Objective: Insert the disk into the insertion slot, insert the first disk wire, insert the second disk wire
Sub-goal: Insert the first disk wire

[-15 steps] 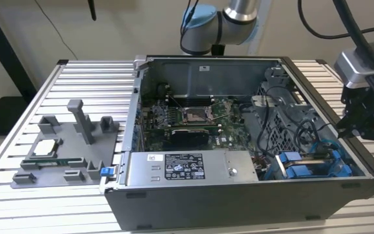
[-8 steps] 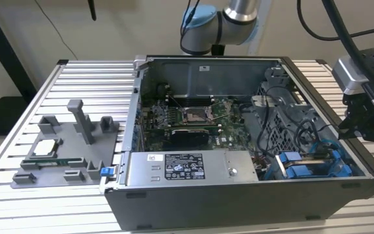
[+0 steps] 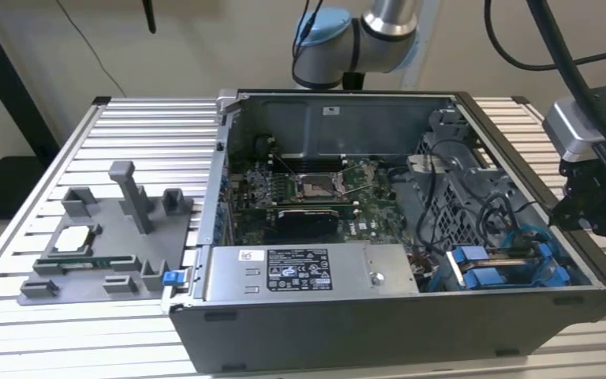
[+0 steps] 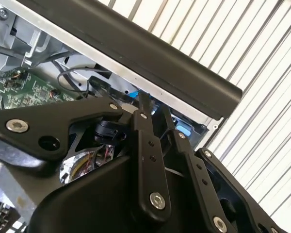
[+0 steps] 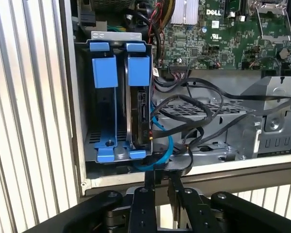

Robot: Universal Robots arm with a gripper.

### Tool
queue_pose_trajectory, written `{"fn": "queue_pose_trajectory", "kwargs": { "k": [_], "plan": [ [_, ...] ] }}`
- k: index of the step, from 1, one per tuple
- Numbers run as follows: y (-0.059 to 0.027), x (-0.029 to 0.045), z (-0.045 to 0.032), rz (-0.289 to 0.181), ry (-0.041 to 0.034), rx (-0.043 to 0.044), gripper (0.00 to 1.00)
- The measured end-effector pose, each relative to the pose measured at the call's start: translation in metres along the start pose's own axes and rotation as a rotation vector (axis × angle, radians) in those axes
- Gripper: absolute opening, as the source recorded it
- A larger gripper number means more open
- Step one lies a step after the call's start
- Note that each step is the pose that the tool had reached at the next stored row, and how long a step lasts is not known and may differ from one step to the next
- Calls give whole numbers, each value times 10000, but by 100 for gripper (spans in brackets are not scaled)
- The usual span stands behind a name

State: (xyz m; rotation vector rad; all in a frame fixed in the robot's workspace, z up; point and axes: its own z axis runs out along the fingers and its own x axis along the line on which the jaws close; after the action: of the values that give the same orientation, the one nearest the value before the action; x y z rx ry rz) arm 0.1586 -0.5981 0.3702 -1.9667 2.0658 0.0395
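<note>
The disk [image 5: 139, 111] stands in its blue carrier inside the insertion slot [image 5: 117, 36], in the bay of the grey drive cage [image 3: 505, 270] nearer the motherboard. A second blue carrier [image 5: 105, 72] fills the bay beside it. A thin blue wire [image 5: 163, 141] and several black wires [image 5: 194, 112] loop loosely past the disk's connector end. My black gripper [image 5: 161, 175] hovers at the case's side wall just outside the cage, close to the blue wire's loop. In the exterior view the gripper [image 3: 598, 209] hangs over the case's edge at that view's right. The gripper [image 4: 155, 109] points down from above the case rim.
The open computer case [image 3: 387, 332] lies on a slatted metal table [image 3: 145, 118]. Inside are a motherboard with a silver processor socket [image 3: 314, 186] and a grey power-supply box [image 3: 303, 273]. A grey fixture [image 3: 103, 245] with parts stands at the exterior view's left. The black case rim [image 4: 150, 53] runs close below the gripper.
</note>
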Motion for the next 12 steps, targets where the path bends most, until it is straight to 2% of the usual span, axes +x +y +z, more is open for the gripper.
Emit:
{"fn": "queue_pose_trajectory", "kwargs": {
  "k": [2,5,8,9,10,11,12],
  "plan": [
    [2,8,-2,1,-2,1,100],
    [27,12,4,12,-4,52,100],
    [90,17,8,49,-38,91,100],
    [108,19,8,65,-71,94,100],
    [127,20,10,111,-231,93,100],
    [128,21,14,132,-339,89,0],
    [129,22,19,153,-449,86,0]
  ]
}}
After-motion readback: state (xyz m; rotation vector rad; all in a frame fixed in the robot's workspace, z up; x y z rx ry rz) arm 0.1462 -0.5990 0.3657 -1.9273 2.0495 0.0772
